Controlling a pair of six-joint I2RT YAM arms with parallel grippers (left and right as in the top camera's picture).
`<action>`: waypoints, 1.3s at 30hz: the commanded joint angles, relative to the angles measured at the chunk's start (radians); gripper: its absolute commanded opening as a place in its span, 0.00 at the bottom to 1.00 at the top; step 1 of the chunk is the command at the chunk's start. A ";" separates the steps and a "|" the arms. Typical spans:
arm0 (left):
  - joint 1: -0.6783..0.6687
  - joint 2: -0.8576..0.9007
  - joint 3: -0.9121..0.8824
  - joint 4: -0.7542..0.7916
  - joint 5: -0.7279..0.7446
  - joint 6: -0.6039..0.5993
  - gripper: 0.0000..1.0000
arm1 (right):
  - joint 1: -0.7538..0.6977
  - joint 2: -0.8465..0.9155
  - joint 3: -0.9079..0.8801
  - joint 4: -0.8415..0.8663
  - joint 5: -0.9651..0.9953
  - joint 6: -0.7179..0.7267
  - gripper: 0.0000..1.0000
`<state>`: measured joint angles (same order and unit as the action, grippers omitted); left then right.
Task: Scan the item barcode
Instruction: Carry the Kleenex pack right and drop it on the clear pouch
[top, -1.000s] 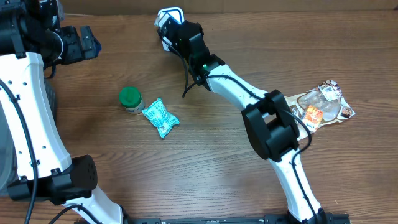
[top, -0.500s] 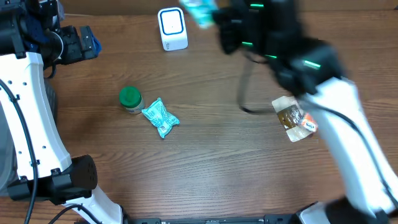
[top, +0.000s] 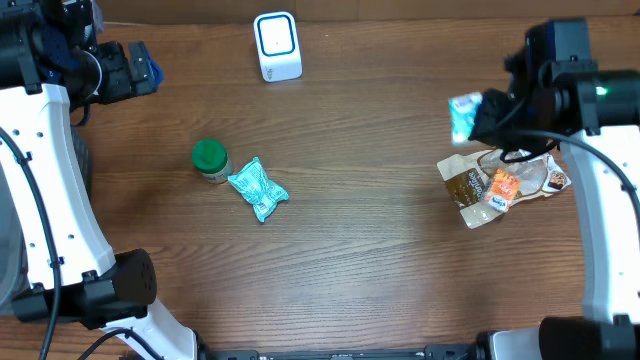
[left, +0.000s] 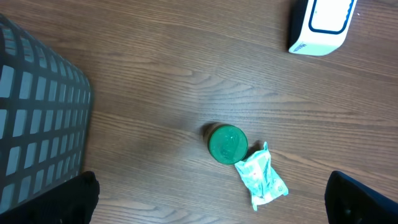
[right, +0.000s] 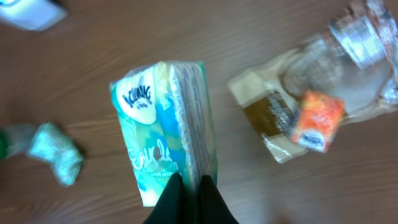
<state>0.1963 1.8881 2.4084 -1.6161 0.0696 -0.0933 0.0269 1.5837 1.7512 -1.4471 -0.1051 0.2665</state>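
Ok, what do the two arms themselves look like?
Both arms are white tubular links with black joint housings. The left arm has blue trim near its wrist; the right arm shows a small green light and a black cable. The fingers are black.

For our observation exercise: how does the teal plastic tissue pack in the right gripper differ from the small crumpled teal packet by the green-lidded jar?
The teal plastic tissue pack is held off the wooden table by the right gripper, jaws shut on its edge; the small crumpled teal packet lies loose on it beside the green-lidded jar. The tissue pack looks smooth and full; the small packet is wrinkled. Both are teal.
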 joint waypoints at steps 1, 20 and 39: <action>-0.007 -0.003 0.001 0.001 -0.006 0.019 0.99 | -0.079 0.013 -0.152 0.054 0.017 0.067 0.04; -0.007 -0.003 0.001 0.000 -0.006 0.019 1.00 | -0.381 0.061 -0.523 0.368 -0.057 0.077 0.04; -0.007 -0.003 0.001 0.001 -0.006 0.019 1.00 | -0.374 0.092 -0.330 0.232 -0.100 -0.010 0.68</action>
<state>0.1963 1.8881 2.4084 -1.6165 0.0696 -0.0929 -0.3519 1.6787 1.3022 -1.1797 -0.1875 0.2817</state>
